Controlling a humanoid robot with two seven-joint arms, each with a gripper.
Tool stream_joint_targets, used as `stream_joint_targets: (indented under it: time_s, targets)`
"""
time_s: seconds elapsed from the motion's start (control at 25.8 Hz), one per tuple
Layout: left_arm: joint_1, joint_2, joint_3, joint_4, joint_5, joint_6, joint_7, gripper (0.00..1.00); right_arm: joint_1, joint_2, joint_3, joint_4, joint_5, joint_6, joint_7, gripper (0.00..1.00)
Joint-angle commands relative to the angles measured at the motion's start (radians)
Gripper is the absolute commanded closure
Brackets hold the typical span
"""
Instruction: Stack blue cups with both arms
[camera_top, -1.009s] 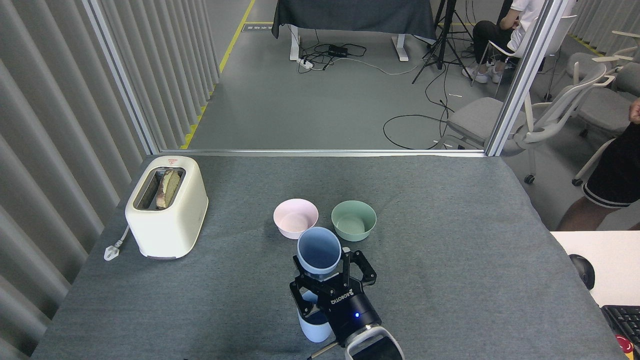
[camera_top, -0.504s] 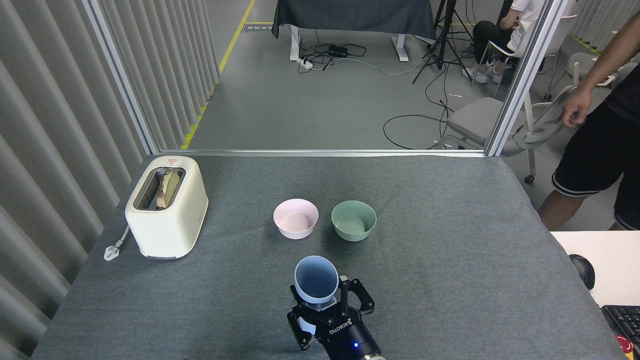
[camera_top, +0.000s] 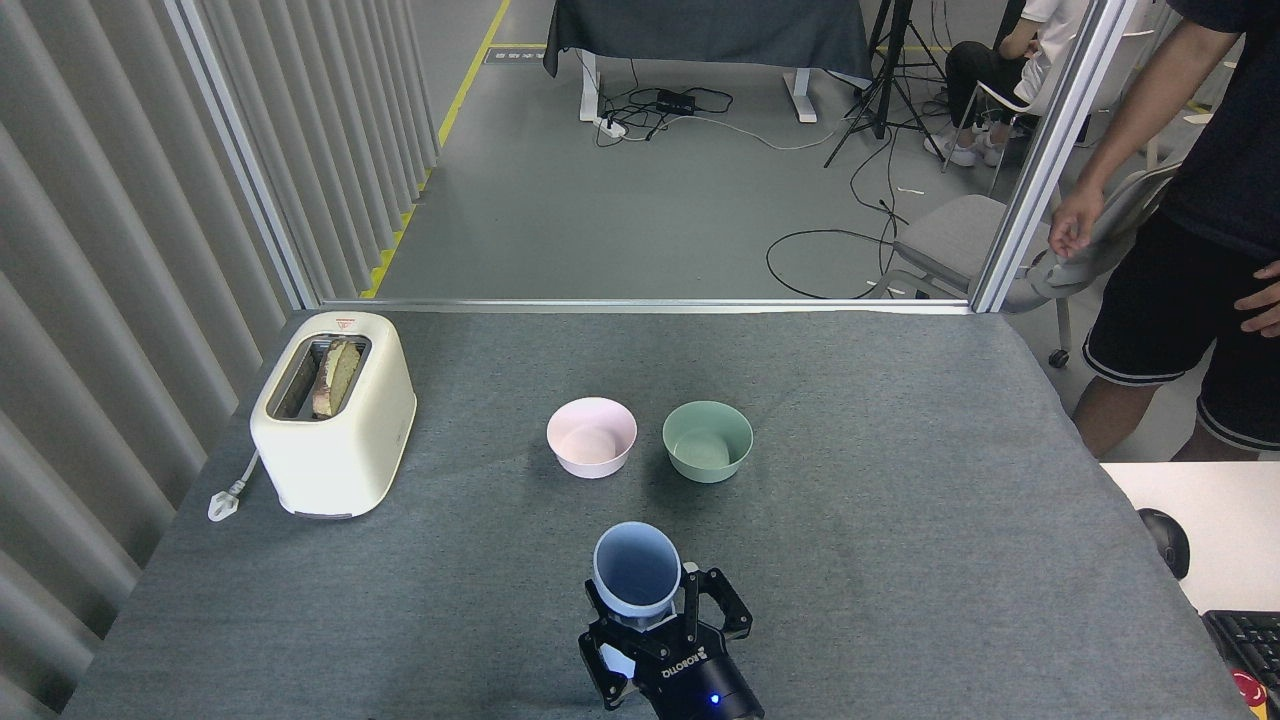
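At the near edge of the table (camera_top: 900, 450), centre-bottom of the head view, one gripper (camera_top: 655, 625) grips a blue cup (camera_top: 637, 570), fingers (camera_top: 705, 600) wrapped round it below the rim, mouth up and tilted a bit. Arm enters from bottom edge, so can't tell which side it is; calling it right, w/ left not in view. Second blue cup isn't clearly visible, prob hidden under the gripper. Looks like the stacking step itself: next move needs cup lined up over its twin, then lowered straight in & released. Pink bowl (camera_top: 591, 436) and green bowl (camera_top: 707, 440) sit well beyond, toaster (camera_top: 333, 412) far left
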Motion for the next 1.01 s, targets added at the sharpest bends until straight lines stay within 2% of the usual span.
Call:
stream_joint_targets:
  time_s: [0.0, 0.12, 0.35, 0.47, 0.54, 0.7, 0.78, 0.85, 0.97]
  targets:
    - [0.0, 0.0, 0.001, 0.0, 0.0, 0.0, 0.0, 0.0, 0.004, 0.0, 0.0, 0.006, -0.002, -0.002, -0.002, 0.21]
    - [0.0, 0.0, 0.001, 0.0, 0.0, 0.0, 0.0, 0.0, 0.009, 0.002, -0.002, 0.006, -0.006, 0.001, -0.002, 0.02]
    - [0.0, 0.0, 0.001, 0.0, 0.0, 0.001, -0.001, 0.0, 0.021, 0.002, -0.002, -0.02, -0.015, -0.014, -0.049, 0.0]
    - [0.0, 0.0, 0.001, 0.0, 0.0, 0.001, -0.001, 0.0, 0.021, 0.003, -0.008, -0.081, -0.023, -0.016, -0.153, 0.0]
    - [0.0, 0.0, 0.001, 0.0, 0.0, 0.0, -0.001, 0.0, 0.016, 0.005, -0.029, -0.127, -0.043, -0.01, -0.172, 0.0]
    - [0.0, 0.0, 0.001, 0.0, 0.0, 0.0, -0.001, 0.0, 0.013, -0.014, -0.216, -0.158, -0.103, -0.022, -0.167, 0.0]
    - [-0.002, 0.0, 0.001, 0.0, 0.002, 0.0, -0.001, 0.0, 0.025, -0.068, -0.33, -0.155, -0.132, -0.054, -0.169, 0.0]
    - [-0.008, 0.0, 0.004, 0.003, 0.014, 0.0, -0.001, 0.0, 0.075, -0.126, -0.428, -0.144, -0.184, -0.102, -0.17, 0.0]
    - [-0.029, 0.0, 0.005, 0.006, 0.029, 0.0, -0.003, 0.0, 0.194, -0.178, -0.537, -0.138, -0.256, -0.162, -0.178, 0.0]
